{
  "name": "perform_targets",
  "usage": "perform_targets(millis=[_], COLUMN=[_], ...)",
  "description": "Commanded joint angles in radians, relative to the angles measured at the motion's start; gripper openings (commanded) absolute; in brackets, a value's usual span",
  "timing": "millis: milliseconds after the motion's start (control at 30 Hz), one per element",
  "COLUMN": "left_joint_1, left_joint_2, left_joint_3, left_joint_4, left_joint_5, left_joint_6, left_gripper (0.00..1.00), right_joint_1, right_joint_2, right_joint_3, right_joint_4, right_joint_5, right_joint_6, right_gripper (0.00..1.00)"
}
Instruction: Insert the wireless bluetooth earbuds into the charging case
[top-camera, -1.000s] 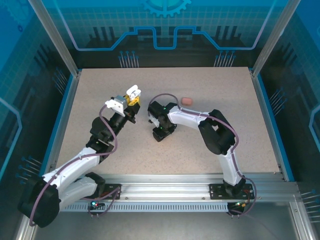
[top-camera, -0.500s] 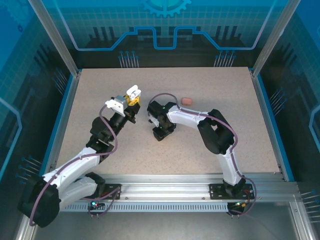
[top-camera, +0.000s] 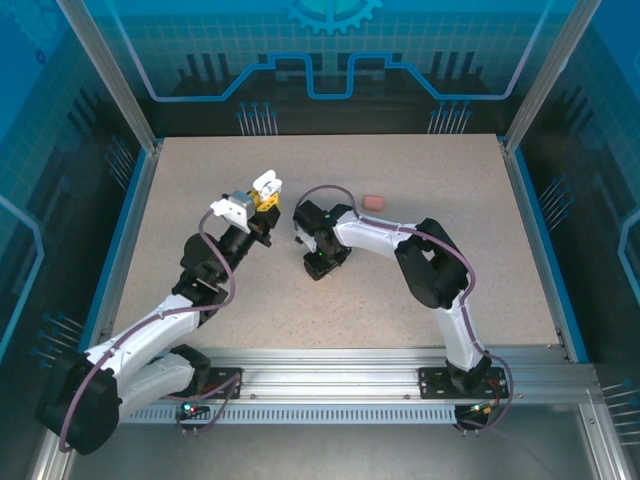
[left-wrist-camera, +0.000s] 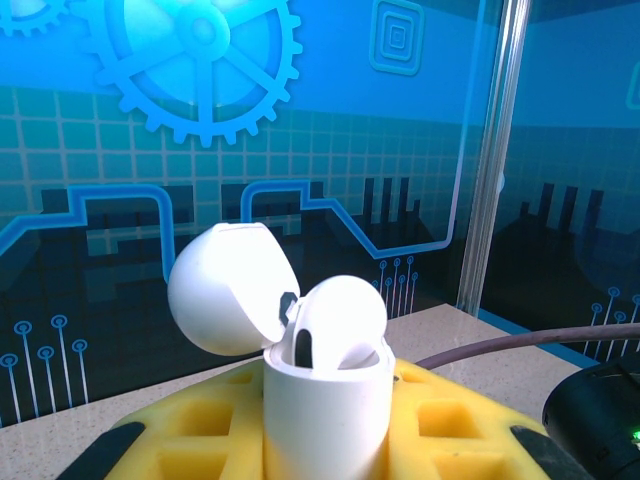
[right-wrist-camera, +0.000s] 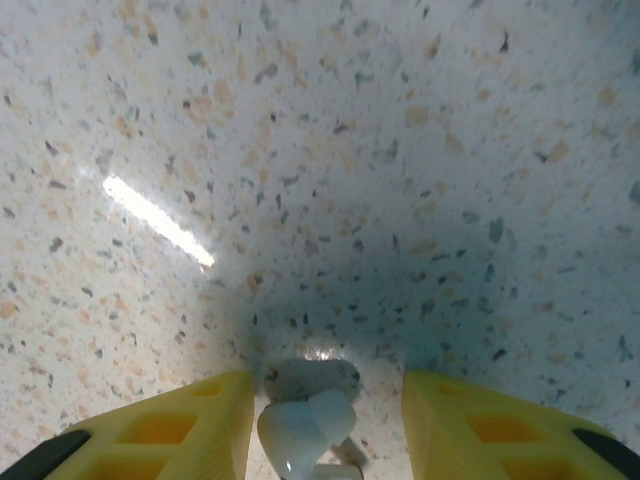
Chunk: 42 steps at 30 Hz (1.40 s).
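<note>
At left, the left gripper (top-camera: 263, 192) is held clear of the table, its yellow fingers (left-wrist-camera: 170, 445) closed on the body of the white charging case (left-wrist-camera: 325, 400). The case is kept upright, with its lid (left-wrist-camera: 225, 290) standing open to the left. A cable (left-wrist-camera: 520, 345) and a dark housing (left-wrist-camera: 600, 420) with a green light are seen at the right edge of the left wrist view. Just right of the case, the right gripper (top-camera: 318, 266) is set low at the table (top-camera: 450, 180), its fingers (right-wrist-camera: 170, 425) held apart with nothing clamped. A loose white earbud (right-wrist-camera: 305, 425) is found between them with a gap on either side. Further right and toward the far side, a salmon-pink pebble-shaped item (top-camera: 374, 202) is laid alone, well apart from both grippers. Nothing is interposed between the case and the right gripper. Surface: a pale speckled board edged in blue, with an aluminium rail (top-camera: 330, 385) along the near edge carrying both arm bases. Enclosure: translucent blue panels (top-camera: 330, 50) printed with gear and circuit motifs, with metal uprights at the corners. Orientation: the seated white earbud (left-wrist-camera: 340, 315) is lodged in the case's mouth, rounded head upward, long axis roughly upright, lower part hidden inside. The loose white earbud is laid flat, its long axis running roughly along the gap between the fingers; which end is which cannot be told.
</note>
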Motion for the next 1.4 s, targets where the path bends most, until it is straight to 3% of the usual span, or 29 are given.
perform_targets(millis=[0,500,767,967,1367], left_joint_1=[0.010,0.010,0.010,0.010,0.010], left_joint_2=[0.000,0.000,0.000,0.005,0.007], left_joint_3=[0.045,0.044,0.045,0.045,0.050], left_joint_4=[0.015,0.014,0.013,0.013,0.010], left_joint_5=[0.009,0.008,0.007,0.008,0.008], left_joint_6=[-0.027,-0.026,-0.031,-0.033,-0.037], left_gripper=[0.00,0.00,0.00,0.00,0.00], right_joint_1=[0.014,0.026,0.028,0.029,0.032], right_joint_2=[0.016,-0.031,-0.016,-0.043,-0.049], right_joint_3=[0.015,-0.063,-0.046,-0.053,-0.080], right_joint_4=[0.014,0.007,-0.004,-0.010,-0.001], right_joint_5=[0.013,0.009,0.002,0.007,-0.003], right_joint_6=[-0.004,-0.024,-0.024,-0.030,-0.025], right_gripper=[0.44,0.42,0.36,0.42,0.37])
